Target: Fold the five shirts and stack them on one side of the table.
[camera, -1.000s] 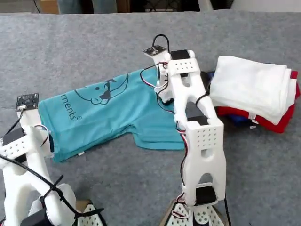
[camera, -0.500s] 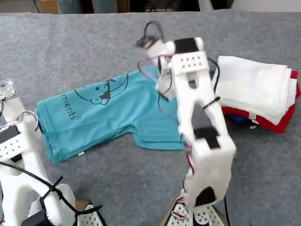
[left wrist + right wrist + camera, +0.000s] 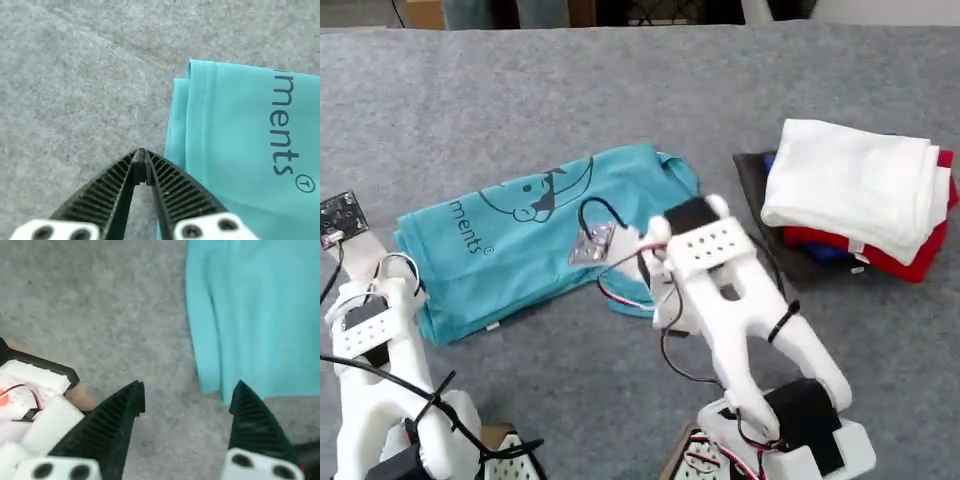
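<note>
The left gripper (image 3: 141, 167) is seen with its fingers pressed together and nothing held between them, over the grey table cover (image 3: 75, 75). Just beside the fingertips and beyond them, the doubled edge of the teal shirt (image 3: 240, 125) is laid flat; whether it is touched by them cannot be told.

The right gripper (image 3: 189, 390) is held with its fingers spread wide and empty. A corner of the teal shirt is found under the gap, nearer to one finger (image 3: 250, 425) than to the other. The rest of the cloth is spread out beyond the tips.

Farther off, well apart from both pairs of fingers, a stack of folded shirts (image 3: 850, 185) is set at the table's side. A white one is placed on top, with a red one (image 3: 910, 262) and darker ones under it.
</note>
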